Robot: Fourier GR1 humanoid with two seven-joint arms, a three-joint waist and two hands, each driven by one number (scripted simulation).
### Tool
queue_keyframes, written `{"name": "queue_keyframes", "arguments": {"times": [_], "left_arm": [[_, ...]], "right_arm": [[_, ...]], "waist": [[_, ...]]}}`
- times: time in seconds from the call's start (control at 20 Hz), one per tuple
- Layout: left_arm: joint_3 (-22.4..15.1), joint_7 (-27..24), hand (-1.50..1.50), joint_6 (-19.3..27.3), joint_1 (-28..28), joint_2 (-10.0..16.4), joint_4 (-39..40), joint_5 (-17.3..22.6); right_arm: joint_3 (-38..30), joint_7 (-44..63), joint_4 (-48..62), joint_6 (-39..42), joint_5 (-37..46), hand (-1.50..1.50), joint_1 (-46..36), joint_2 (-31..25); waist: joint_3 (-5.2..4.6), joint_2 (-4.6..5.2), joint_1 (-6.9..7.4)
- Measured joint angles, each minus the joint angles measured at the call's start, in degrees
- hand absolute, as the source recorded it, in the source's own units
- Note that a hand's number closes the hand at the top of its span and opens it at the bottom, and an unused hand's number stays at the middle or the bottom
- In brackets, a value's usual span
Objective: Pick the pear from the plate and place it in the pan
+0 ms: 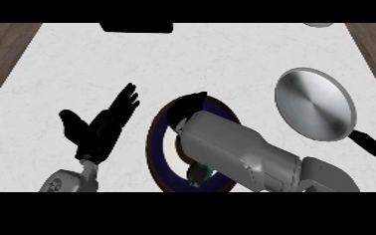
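Observation:
A dark blue plate with a brown rim lies at the counter's lower middle. My right forearm crosses it from the lower right and hides most of it. My right hand is over the plate's far edge, pointing down. A small greenish shape peeks out under the forearm at the plate's near side. The silver pan lies to the right with its black handle toward the lower right; nothing is in it. My left hand rests open left of the plate, fingers up.
A black object sits at the counter's far edge. Part of a grey round thing shows at the top right. Wooden floor borders the white counter at both upper corners.

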Motion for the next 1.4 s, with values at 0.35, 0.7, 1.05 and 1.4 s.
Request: {"name": "queue_keyframes", "arguments": {"times": [0.35, 0.7, 1.05, 1.4], "left_arm": [[1.24, 0.71, 0.00, -0.56, -0.76, -0.87, 0.64, -0.90], [1.53, 0.11, 0.00, -0.95, 0.94, -1.96, -0.12, -1.89], [3.40, -0.10, 0.00, -1.19, 3.03, -1.09, -0.47, -1.59], [4.55, -0.46, 0.00, -0.49, 5.19, -0.89, -0.83, -1.27]], "right_arm": [[0.81, -3.08, 0.58, -0.55, 4.88, 1.50, 1.13, 0.37], [2.93, -9.63, 4.10, -1.66, 12.94, 1.50, 1.35, 0.77], [-2.36, -4.95, -5.20, -15.62, 16.09, 1.50, 8.66, -1.69], [-4.72, 1.74, -19.86, -34.09, 26.50, 1.50, 14.46, -6.79]], "waist": [[0.02, -0.09, -0.24], [0.00, -0.17, -0.23], [0.04, -1.39, -3.57], [0.13, -2.14, -5.94]]}}
